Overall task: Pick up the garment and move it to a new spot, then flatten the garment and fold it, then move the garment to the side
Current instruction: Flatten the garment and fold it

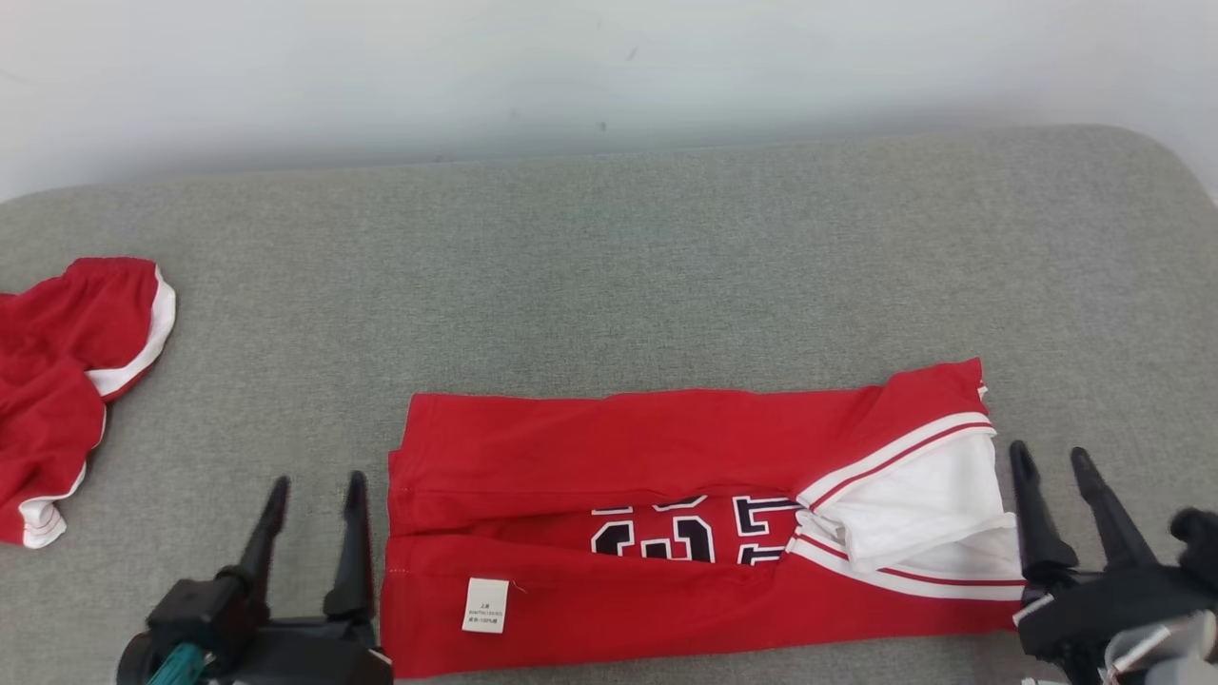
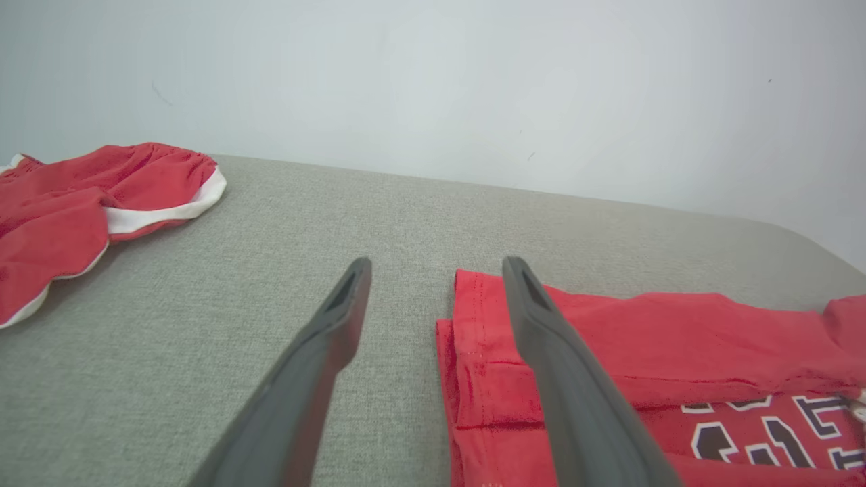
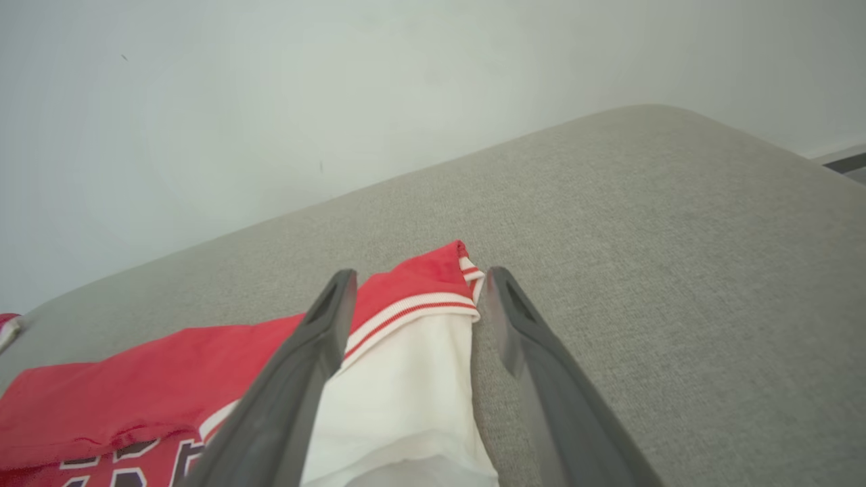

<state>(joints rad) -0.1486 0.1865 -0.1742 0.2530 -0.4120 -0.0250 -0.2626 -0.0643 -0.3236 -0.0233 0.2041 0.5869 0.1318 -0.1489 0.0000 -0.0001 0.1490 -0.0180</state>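
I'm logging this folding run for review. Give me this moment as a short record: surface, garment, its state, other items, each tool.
surface: grey cushioned surface against a pale wall
garment: red jersey with white trim, near the front edge
state: long sides folded inward, number print partly covered, white label showing
other item: second red garment, crumpled at far left, apart from the jersey
left tool: open, at the jersey's left end, holding nothing
right tool: open, at the jersey's right end, holding nothing

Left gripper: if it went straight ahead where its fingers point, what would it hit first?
Likely just grey cushion, then the wall. The left gripper sits beside the red jersey and might brush its edge.
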